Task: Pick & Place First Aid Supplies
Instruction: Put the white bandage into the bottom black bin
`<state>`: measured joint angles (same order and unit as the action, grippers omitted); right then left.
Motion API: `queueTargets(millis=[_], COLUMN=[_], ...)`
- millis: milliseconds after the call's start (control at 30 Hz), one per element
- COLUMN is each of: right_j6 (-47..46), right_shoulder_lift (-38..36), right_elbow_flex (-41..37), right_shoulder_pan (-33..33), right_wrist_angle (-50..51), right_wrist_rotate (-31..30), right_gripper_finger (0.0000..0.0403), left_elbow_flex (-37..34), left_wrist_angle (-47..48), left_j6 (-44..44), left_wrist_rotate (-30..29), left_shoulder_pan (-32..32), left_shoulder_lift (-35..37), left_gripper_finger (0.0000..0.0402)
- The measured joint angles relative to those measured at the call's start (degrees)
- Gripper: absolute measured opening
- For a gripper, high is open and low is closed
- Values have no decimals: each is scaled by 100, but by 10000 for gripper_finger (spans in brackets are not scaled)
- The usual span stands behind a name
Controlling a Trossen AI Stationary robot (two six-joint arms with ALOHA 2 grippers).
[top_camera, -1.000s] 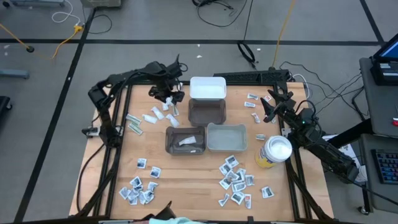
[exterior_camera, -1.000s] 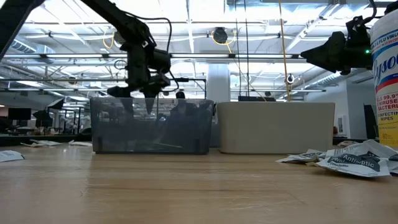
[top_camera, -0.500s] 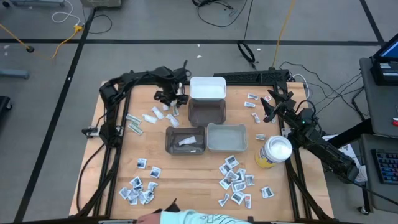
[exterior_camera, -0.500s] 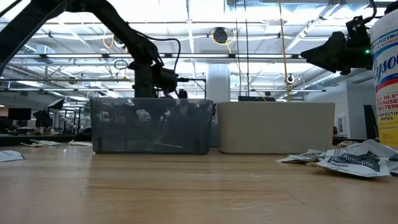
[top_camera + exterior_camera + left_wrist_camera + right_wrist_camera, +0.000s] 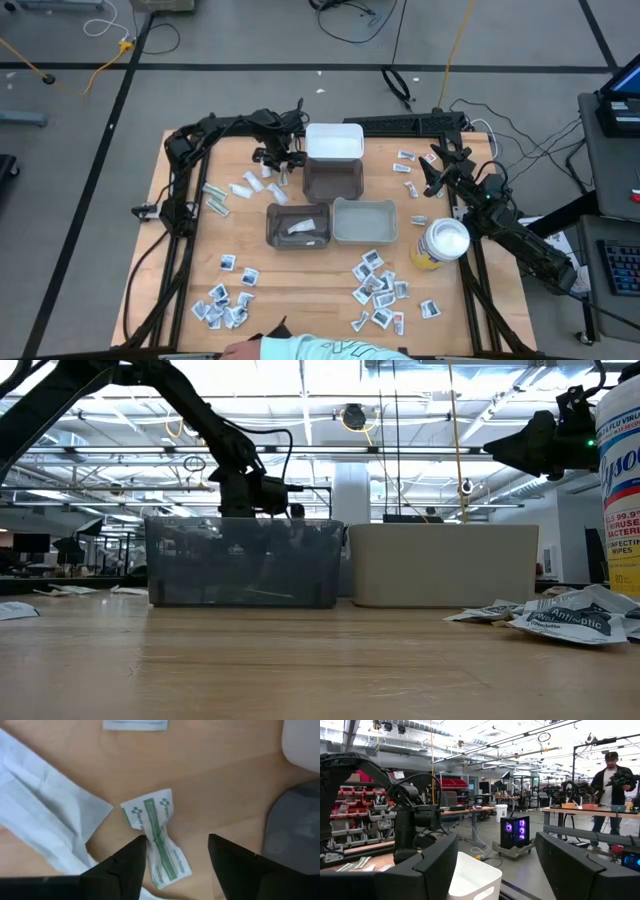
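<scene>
The left hand [image 5: 172, 850] is low over the bench [image 5: 300, 275], just beside the dark brown bin [image 5: 332, 180] on the side away from the yellow canister. Its fingers [image 5: 127, 865] are half open, one on each side of a small white packet with a green stripe [image 5: 156, 836], and they hold nothing yet. This packet lies flat on the wood, with a twist in its middle.

I judge that the packet is very light, thin and soft. It will bend and may slide away if a finger pushes it from the side. The best place to take it seems to be the twisted middle, which stands a little up from the wood, so both fingers should come straight down and close there.

Close to this packet lies a larger sheet of white wrappers [image 5: 45, 820], almost touching it. It could be caught together with the packet. The wall of the dark brown bin is near on the other side and leaves little room for that finger. One more flat packet [image 5: 135, 724] lies further off.

The right hand [image 5: 432, 172] waits above the far edge of the bench, well apart from the dark brown bin, with its fingers wide and empty. The yellow canister [image 5: 441, 244] and the grey bin [image 5: 364, 221] do not stand in the way.
</scene>
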<state>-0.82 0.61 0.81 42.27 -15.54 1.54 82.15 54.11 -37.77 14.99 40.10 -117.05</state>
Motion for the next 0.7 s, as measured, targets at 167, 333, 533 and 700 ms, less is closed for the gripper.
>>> queueTargets(millis=[167, 333, 533, 700], right_j6=[0, 0, 2, 1], right_shoulder_lift=[-1, 0, -1, 0], right_elbow_flex=[-1, 1, 1, 0], right_shoulder_pan=[1, -1, -1, 0], right_wrist_angle=[-1, 0, 1, 1], right_wrist_rotate=[0, 0, 0, 1], right_gripper_finger=[263, 263, 263, 263], left_elbow_flex=[-264, -355, -393, -385], left_wrist_angle=[-97, -104, -247, -268], left_j6=[-80, -23, 20, 88], left_wrist_rotate=[13, -15, -13, 18], left_shoulder_pan=[-17, -32, 44, 81], left_shoulder_lift=[26, 62, 242, 275], left_gripper_finger=[156, 95, 15, 10])
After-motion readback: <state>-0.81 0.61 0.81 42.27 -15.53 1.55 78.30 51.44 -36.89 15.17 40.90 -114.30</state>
